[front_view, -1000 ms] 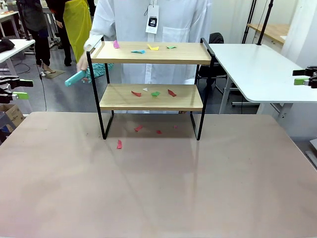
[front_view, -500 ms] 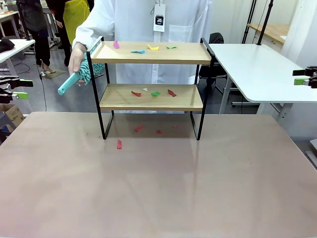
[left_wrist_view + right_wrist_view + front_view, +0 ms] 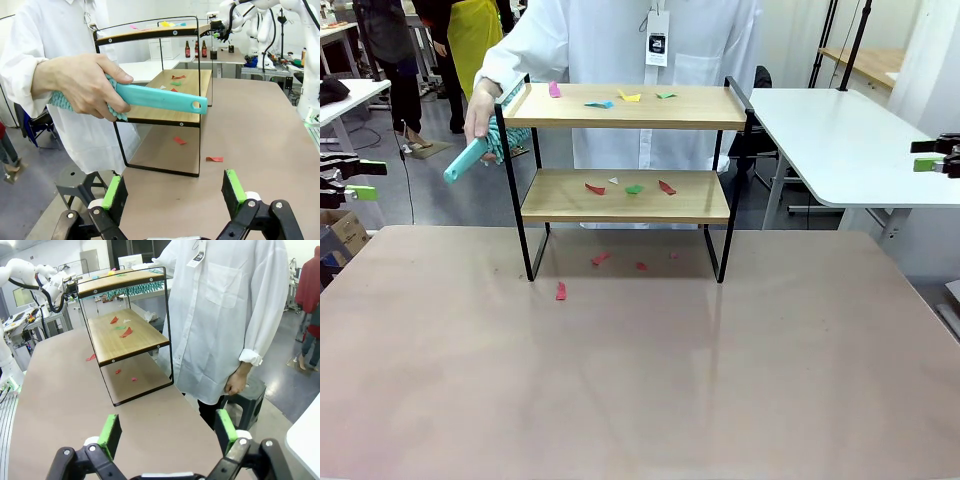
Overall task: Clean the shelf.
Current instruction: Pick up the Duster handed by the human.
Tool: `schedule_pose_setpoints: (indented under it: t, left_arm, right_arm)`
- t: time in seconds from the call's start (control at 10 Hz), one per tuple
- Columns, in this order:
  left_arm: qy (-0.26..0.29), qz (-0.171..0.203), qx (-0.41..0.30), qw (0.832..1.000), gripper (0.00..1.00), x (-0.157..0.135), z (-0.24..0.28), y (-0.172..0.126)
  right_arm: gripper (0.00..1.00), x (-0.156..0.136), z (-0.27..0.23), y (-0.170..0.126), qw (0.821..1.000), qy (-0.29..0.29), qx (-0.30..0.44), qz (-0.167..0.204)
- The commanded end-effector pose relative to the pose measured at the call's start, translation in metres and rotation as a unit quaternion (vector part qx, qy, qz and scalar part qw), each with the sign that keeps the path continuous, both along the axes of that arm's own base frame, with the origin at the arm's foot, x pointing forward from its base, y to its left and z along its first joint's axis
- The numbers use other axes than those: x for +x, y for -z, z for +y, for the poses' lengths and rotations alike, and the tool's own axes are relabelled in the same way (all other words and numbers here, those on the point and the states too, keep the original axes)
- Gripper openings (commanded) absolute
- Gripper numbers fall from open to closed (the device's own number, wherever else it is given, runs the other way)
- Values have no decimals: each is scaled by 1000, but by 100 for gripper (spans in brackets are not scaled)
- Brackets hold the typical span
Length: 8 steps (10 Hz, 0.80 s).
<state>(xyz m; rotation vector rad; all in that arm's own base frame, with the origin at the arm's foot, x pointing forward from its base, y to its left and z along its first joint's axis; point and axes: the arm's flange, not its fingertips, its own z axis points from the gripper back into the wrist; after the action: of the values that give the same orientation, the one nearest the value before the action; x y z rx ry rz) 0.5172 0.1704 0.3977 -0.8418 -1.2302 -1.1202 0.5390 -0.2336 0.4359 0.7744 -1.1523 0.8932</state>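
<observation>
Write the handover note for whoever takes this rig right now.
Left end effector: open, empty, parked at the table's left side.
Right end effector: open, empty, parked at the right side.
The person's hand holds a teal duster at the left end of the shelf.
Done: nothing swept, as far as shows.
Left: paper scraps on both boards and on the table under and before the shelf.
</observation>
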Motion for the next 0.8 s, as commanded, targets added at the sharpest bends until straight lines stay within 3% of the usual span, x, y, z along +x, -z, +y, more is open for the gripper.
schedule_pose_setpoints:
  t: [0.0, 0.2, 0.4, 0.5, 0.6, 0.7]
  left_arm:
    - [0, -2, 0, 1000, 100, 0, 0, -2]
    - [0, 0, 0, 1000, 100, 0, 0, 0]
    - [-38, 74, 6, 997, 100, -8, -13, -54]
    - [-85, 151, 19, 985, 100, -13, -21, -81]
    - [-130, 192, 40, 972, 100, -20, -31, -106]
    - [-143, 180, 56, 972, 100, -32, -45, -136]
  right_arm:
    - [100, 0, 1, -1, 1000, 0, 0, -1]
    - [100, 0, 1, -1, 1000, 0, 0, -1]
    - [100, 0, 1, -1, 1000, 0, 0, -1]
    - [100, 0, 1, -1, 1000, 0, 0, -1]
    - [100, 0, 1, -1, 1000, 0, 0, -1]
    - [100, 0, 1, -1, 1000, 0, 0, -1]
